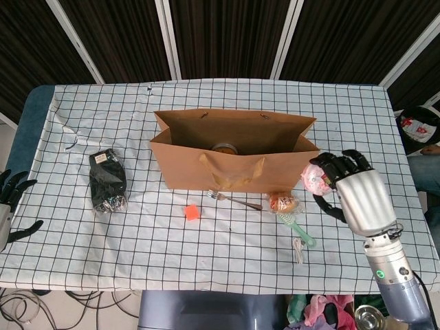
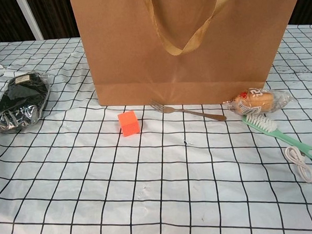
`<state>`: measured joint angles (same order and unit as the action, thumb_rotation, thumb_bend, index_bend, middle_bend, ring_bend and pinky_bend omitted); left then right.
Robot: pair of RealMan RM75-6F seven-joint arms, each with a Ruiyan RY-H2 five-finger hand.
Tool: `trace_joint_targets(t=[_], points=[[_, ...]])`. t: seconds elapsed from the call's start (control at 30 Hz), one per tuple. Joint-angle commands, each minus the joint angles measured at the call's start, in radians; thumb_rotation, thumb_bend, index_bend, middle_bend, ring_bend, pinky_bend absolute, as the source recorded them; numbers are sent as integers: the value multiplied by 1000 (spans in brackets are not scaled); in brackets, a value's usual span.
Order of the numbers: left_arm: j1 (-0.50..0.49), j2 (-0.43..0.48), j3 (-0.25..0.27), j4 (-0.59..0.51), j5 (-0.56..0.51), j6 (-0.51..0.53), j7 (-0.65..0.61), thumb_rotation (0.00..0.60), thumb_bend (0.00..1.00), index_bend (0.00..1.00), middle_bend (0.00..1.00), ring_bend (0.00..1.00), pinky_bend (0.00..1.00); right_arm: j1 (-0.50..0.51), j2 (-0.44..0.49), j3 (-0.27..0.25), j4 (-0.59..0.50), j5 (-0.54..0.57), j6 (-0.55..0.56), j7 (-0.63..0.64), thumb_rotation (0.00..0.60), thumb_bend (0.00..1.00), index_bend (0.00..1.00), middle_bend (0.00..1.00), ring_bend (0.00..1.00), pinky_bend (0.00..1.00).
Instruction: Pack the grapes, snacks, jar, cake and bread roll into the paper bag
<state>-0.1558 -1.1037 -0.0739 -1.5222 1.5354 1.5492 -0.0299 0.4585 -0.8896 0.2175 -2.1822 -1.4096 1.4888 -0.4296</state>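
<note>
Head view only: right hand [image 1: 357, 192] raised beside right end of paper bag [image 1: 234, 161], fingers gripping pink cake [image 1: 316, 180]; left hand [image 1: 10, 206] at left bench edge, fingers spread, holding nothing; jar [image 1: 224, 148] inside bag. Both views: wrapped bread roll [image 2: 256, 101] on bench [image 2: 159, 200] at bag's front right corner, dark snack packet [image 2: 20, 102] well left. Chest view resolves fork [image 2: 187, 111], orange cube [image 2: 129, 123], green brush [image 2: 278, 135], white cable [image 2: 300, 165].

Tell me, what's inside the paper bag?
From the head view, one round thing shows at the bottom of the bag, probably the jar. The bag's front wall hides the rest of the inside, so I can't tell if anything else is in there.
</note>
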Motion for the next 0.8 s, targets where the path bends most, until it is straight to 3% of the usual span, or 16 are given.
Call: trace_joint_targets(t=[0.03, 0.23, 0.43, 0.8], points=[[1, 1, -1, 0, 0, 1, -1, 600, 91, 218, 115, 0, 4, 27, 40, 98, 21, 48, 25, 66, 600, 334, 334, 375, 442, 256], [0, 1, -5, 0, -9, -7, -2, 600, 91, 218, 114, 0, 4, 146, 78, 206, 87, 200, -130, 105, 600, 331, 335, 373, 441, 256], [-4, 1, -5, 1, -15, -24, 3, 600, 91, 218, 113, 0, 4, 288, 39, 268, 185, 377, -306, 111, 600, 331, 336, 371, 442, 256], [-1, 5, -12, -2, -23, -21, -6, 600, 91, 218, 113, 0, 4, 445, -110, 238, 325, 503, -462, 64, 600, 329, 337, 363, 438, 256]])
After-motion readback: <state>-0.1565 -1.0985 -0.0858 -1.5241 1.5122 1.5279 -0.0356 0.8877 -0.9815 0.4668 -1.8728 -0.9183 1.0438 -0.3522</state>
